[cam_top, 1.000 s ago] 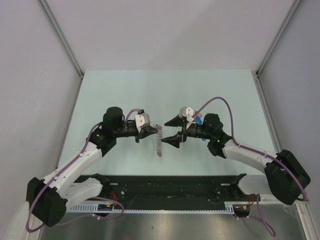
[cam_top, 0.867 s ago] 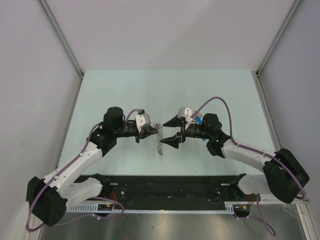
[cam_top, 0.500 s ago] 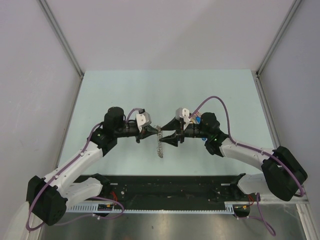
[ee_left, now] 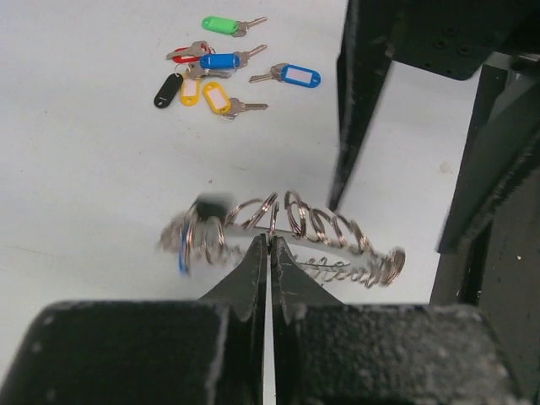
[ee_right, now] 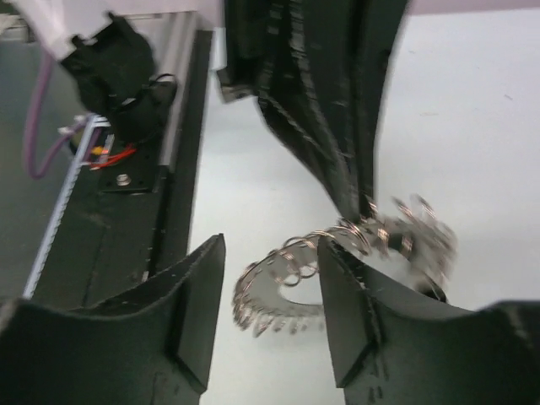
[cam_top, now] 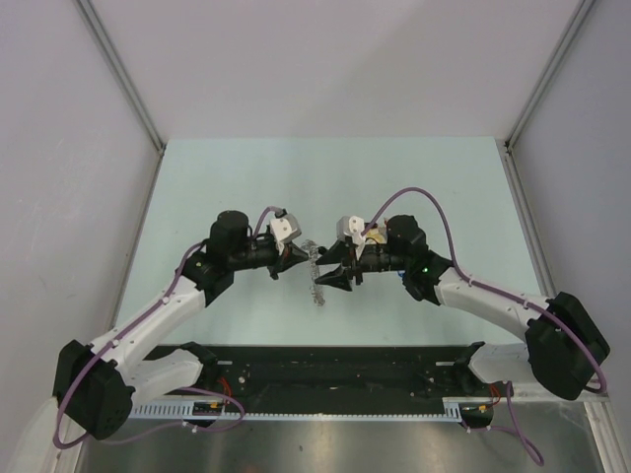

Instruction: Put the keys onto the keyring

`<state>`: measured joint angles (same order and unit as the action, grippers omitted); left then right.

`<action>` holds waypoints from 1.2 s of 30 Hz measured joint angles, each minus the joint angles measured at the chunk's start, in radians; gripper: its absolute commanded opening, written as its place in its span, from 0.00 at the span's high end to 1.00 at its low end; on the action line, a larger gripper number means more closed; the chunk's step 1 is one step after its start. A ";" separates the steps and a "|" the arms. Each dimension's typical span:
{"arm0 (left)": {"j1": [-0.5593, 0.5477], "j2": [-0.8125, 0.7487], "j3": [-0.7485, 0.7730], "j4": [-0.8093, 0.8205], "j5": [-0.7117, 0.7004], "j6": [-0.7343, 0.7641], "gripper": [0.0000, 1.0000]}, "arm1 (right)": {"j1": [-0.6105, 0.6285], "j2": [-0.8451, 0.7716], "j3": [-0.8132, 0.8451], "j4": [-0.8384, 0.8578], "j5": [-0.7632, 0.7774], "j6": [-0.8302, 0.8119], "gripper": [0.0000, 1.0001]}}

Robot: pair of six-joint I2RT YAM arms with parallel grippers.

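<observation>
The keyring [ee_left: 321, 228], a coil of grey wire loops, hangs above the table, with my left gripper [ee_left: 270, 242] shut on one loop near its middle. A blue bit and a dark bit sit on its blurred left end. Loose keys [ee_left: 221, 80] with green, blue, yellow, black and red heads lie on the table beyond it. My right gripper [ee_right: 270, 283] is open, its jaws on the right side of the keyring [ee_right: 253, 299], and one finger [ee_right: 342, 278] is against the coil. In the top view the left gripper [cam_top: 300, 255] and the right gripper [cam_top: 331, 268] meet at the keyring [cam_top: 315, 281].
The black rail [cam_top: 335, 370] with the arm bases runs along the table's near edge. Grey walls and metal posts [cam_top: 118, 74] close in the pale table [cam_top: 325, 177] on three sides. Right-arm fingers [ee_left: 359, 110] stand close behind the ring in the left wrist view.
My right gripper has stayed beside the ring and its jaws have narrowed. The left gripper has kept hold of the ring and turned slightly.
</observation>
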<state>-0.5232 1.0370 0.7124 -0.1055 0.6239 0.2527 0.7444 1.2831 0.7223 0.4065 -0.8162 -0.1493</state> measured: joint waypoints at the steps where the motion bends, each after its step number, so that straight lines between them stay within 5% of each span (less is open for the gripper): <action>1: 0.000 0.000 0.000 0.002 0.000 0.000 1.00 | -0.001 -0.005 0.000 -0.011 0.019 -0.001 0.44; 11: 0.000 -0.012 0.000 0.020 0.013 0.003 1.00 | -0.027 -0.065 -0.003 -0.047 0.210 0.010 0.36; 21: 0.000 -0.012 0.000 0.021 0.060 0.019 1.00 | -0.023 -0.052 -0.004 -0.019 0.155 0.013 0.15; 36: 0.000 -0.012 0.000 0.021 0.079 0.021 1.00 | -0.016 -0.031 -0.004 -0.005 0.030 -0.006 0.15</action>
<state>-0.5232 1.0248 0.7124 -0.0849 0.7033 0.2733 0.7280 1.2522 0.7181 0.4011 -0.7860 -0.1555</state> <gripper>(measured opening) 0.008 0.853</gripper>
